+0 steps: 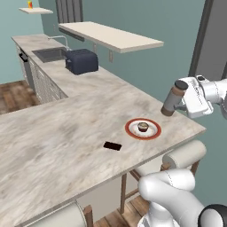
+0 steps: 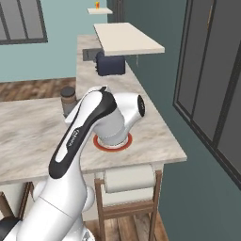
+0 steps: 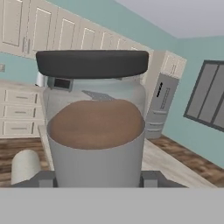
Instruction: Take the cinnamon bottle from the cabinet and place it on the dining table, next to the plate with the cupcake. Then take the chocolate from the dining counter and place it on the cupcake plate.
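My gripper (image 1: 178, 101) is shut on the cinnamon bottle (image 1: 174, 97), a grey-brown cylinder with a dark cap, held slightly tilted above the right end of the dining table (image 1: 66, 133). Just left of and below the bottle lies the red-rimmed white plate (image 1: 142, 129) with the small dark cupcake (image 1: 142, 127) on it. Nearer the front edge, left of the plate, the flat dark chocolate (image 1: 112, 146) rests on the stone. In the hand view the bottle (image 3: 94, 122) stands between the fingertips (image 3: 151, 178). From the right base, the bottle (image 2: 68, 100) shows beside my arm, which covers most of the plate (image 2: 113, 147). The cabinet (image 1: 111, 37) shelf hangs behind.
A dark blue toaster (image 1: 82, 60) and a sink (image 1: 48, 54) sit on the far counter. A yellow cup (image 1: 30, 4) stands on a small high shelf. Padded stools (image 1: 181, 155) line the table's front edge. A teal wall and a dark-framed window (image 2: 207, 80) are on the right.
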Controlling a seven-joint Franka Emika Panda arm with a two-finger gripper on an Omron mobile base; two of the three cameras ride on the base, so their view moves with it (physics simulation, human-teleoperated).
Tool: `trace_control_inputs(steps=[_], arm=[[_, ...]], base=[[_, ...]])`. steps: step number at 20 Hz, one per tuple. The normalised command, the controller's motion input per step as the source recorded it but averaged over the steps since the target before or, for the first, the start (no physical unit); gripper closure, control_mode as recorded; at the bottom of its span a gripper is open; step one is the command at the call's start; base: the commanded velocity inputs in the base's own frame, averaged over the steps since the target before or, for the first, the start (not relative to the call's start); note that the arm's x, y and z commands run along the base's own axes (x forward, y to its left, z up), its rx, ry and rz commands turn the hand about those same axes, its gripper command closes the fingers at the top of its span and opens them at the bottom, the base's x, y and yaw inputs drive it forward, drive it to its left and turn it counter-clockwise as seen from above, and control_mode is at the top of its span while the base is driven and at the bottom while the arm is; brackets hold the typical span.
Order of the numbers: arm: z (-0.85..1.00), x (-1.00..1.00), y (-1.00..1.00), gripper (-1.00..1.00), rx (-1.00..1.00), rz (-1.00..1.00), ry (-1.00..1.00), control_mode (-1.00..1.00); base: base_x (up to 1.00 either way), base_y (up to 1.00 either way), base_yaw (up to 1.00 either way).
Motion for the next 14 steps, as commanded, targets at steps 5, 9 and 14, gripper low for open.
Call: trace_control_inputs(steps=[5,9,14], arm=[[-0.15,0.12,-0.12,1.00,0.00,0.00,0.03,-1.00],[-0.40,0.41,-0.19,1.00,-0.09,-0.03,0.00,-1.00],[-0.34,0.45,-0.19,1.00,-0.11,-0.01,-0.01,-1.00]], base=[[0.03,-0.03,0.00],[0.00,0.00,0.00],[0.00,0.00,0.00]])
